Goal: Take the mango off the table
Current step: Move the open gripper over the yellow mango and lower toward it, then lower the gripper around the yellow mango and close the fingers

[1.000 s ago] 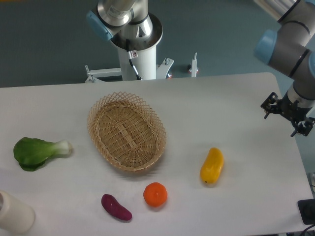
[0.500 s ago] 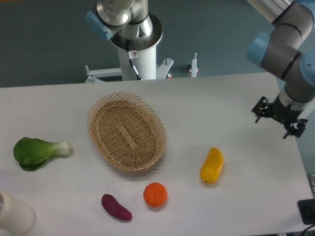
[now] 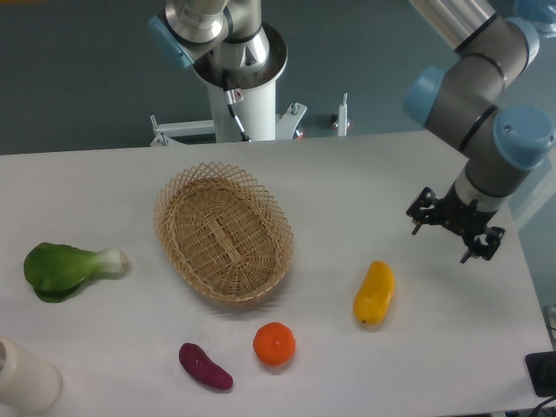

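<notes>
Mango (image 3: 374,294) lies on the white worktop (image 3: 365,182), to the right of the wicker basket (image 3: 223,232) and apart from it. The gripper (image 3: 455,233) hangs up and to the right of the mango, clear of it, its fingers spread with nothing between them. An orange (image 3: 274,343) sits below and left of the mango, a dark purple vegetable (image 3: 205,366) further left. Bok choy (image 3: 67,268) lies well left of the basket.

The mango (image 3: 374,294) lies on the white table (image 3: 347,187), right of the wicker basket (image 3: 223,232). The gripper (image 3: 455,232) hangs with jaws spread, up and right of the mango, apart from it. An orange (image 3: 274,343) and a purple vegetable (image 3: 205,366) sit below the basket
</notes>
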### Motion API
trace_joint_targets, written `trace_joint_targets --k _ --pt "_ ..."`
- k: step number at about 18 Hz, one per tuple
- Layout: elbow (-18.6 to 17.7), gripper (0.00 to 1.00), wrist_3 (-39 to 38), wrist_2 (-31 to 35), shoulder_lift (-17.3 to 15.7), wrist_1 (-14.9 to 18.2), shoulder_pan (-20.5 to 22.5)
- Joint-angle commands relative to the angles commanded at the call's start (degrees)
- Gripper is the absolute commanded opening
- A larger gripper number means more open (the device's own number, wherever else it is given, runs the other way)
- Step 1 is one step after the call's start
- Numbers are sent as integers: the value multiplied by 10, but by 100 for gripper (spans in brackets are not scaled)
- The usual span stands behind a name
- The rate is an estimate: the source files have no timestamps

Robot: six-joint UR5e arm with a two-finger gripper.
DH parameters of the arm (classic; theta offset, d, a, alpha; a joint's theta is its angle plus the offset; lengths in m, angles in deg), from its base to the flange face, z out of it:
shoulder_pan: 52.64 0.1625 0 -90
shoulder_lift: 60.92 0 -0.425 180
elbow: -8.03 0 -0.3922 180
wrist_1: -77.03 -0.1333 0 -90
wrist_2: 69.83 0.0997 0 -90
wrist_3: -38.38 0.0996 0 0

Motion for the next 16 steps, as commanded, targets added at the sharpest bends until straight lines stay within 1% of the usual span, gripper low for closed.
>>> trace_joint_targets --k 4,9,12,16 --pt "4 100 -56 -7 16 -4 -18" --pt "0 100 -115 -14 37 -57 -38" --pt "-4 100 -130 -14 40 -60 -47" --pt "-10 100 -148 -11 52 -83 -62"
